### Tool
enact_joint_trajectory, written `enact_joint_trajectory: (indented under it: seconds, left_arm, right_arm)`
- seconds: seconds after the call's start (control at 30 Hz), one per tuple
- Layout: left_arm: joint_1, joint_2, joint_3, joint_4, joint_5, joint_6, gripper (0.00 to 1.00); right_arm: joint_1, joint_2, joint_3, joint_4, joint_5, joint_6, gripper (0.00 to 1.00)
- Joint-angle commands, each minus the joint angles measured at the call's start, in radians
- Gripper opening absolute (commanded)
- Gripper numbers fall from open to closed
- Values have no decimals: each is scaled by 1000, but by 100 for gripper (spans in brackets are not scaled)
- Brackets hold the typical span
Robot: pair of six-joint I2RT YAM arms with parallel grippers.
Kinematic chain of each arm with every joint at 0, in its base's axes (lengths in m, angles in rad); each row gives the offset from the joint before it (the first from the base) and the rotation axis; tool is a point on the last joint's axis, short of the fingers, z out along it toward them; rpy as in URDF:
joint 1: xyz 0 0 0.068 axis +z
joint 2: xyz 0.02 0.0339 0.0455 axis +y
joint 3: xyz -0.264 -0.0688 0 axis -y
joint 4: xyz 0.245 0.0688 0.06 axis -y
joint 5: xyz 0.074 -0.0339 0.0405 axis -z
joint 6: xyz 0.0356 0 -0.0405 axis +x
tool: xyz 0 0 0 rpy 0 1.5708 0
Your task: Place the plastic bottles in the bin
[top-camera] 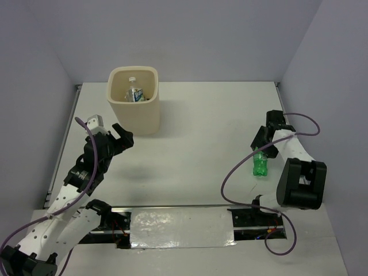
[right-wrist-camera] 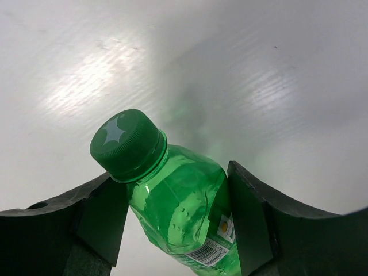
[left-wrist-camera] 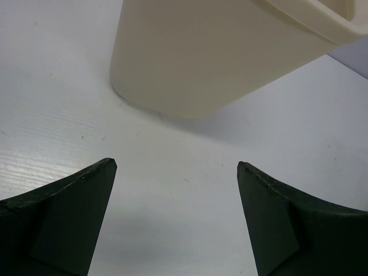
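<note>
Right gripper clamps green bottle, table's 3 o'clock. Left gripper spread wide, empty, near bin at 11 o'clock; clear bottle inside.

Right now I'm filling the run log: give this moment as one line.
left gripper open, empty, near bin | right gripper shut on green bottle | bin holds a clear bottle

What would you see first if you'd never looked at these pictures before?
The bright green bottle on the right, squeezed between the right gripper and its fingers. Next, the big cream bin at the far left, with a clear bottle already inside, and the left gripper open just in front of it.
</note>
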Motion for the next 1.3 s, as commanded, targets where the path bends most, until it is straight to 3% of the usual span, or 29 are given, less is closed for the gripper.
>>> enact_joint_trajectory:
  seconds: [0.0,0.17,0.27,0.43,0.53,0.77,0.97,1.17,1.2,1.27]
  left_arm:
    - [4,-16,-11,24,-22,8,99]
    - [4,-14,-5,21,-33,11,99]
    - [4,-20,-6,16,-42,8,99]
    - [4,-28,-3,0,-50,-4,99]
    - [6,-36,-5,-14,-67,-13,99]
    - [6,-59,1,-42,-81,-24,99]
    - [6,-63,4,-57,-105,-28,99]
    - [4,-51,9,-54,-110,-27,99]
    - [4,-51,11,-56,-110,-27,99]
    - [6,-51,12,-62,-108,-28,99]
  right_arm:
    - [7,-79,5,31,-64,-24,13]
    - [85,-141,66,24,-135,-44,11]
    - [278,-153,204,19,-135,-55,8]
    - [584,-54,564,86,-179,-67,5]
    - [714,104,802,193,-241,-130,6]
    - [843,427,1259,517,-322,-144,7]
    - [887,601,1360,821,-313,-108,10]
    - [912,764,1471,858,-252,-151,36]
    - [914,782,1481,849,-238,-154,49]
    - [914,819,1507,803,-242,-179,65]
